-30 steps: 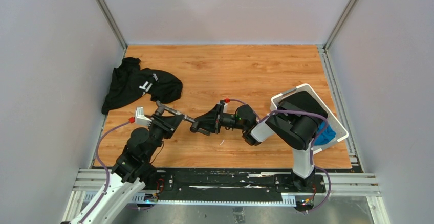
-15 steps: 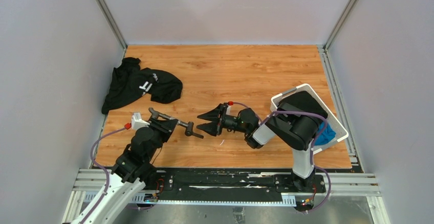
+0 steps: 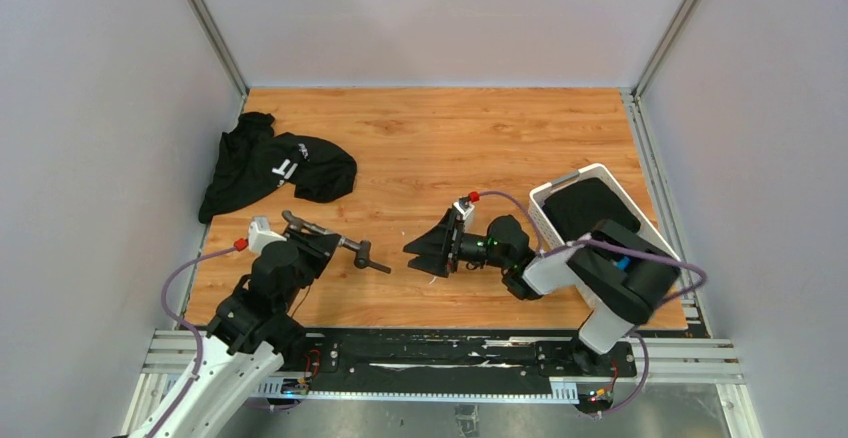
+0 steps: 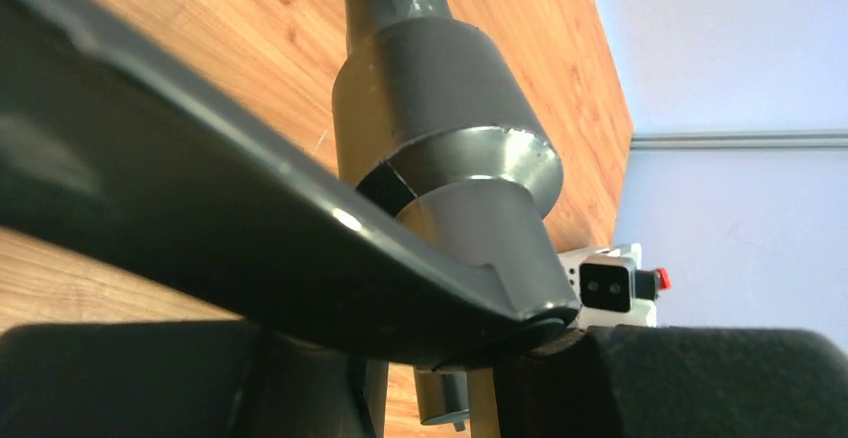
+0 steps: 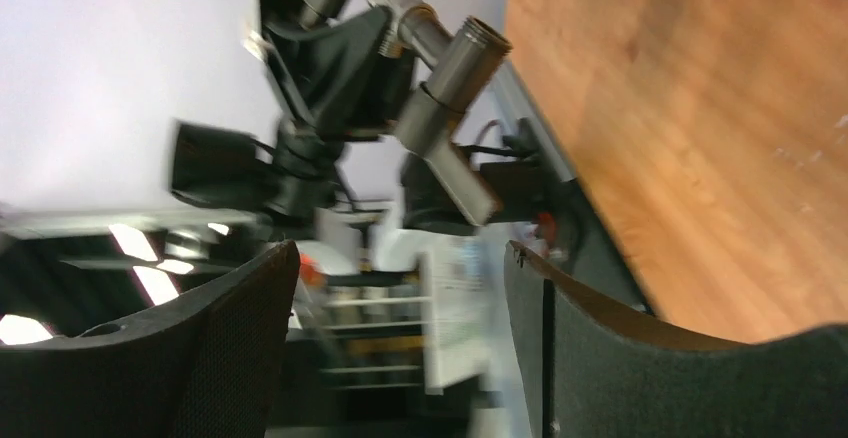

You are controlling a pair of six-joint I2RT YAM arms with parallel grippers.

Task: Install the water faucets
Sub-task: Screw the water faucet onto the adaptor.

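A dark-grey water faucet (image 3: 354, 247), a pipe with a short cross-piece at its right end, hangs well above the wooden table (image 3: 450, 148) at the front left. My left gripper (image 3: 318, 241) is shut on its middle. In the left wrist view the faucet's body (image 4: 440, 158) fills the frame above my left gripper (image 4: 430, 358). My right gripper (image 3: 415, 256) stands open a little to the right of the faucet's end, touching nothing. In the right wrist view the faucet (image 5: 445, 98) shows beyond my open right gripper (image 5: 400, 258), whose fingers (image 5: 210, 348) hold nothing.
A black cloth garment (image 3: 275, 163) lies at the left of the table. A white plastic basket (image 3: 655, 238) with dark and blue things inside stands at the right edge, behind my right arm. Grey walls close the table on three sides; a metal rail (image 3: 450, 358) runs along the near edge.
My right gripper has let go of the faucet's end, opened wide and drawn back to the right. My left gripper, still holding the faucet, has shifted slightly left and nearer.
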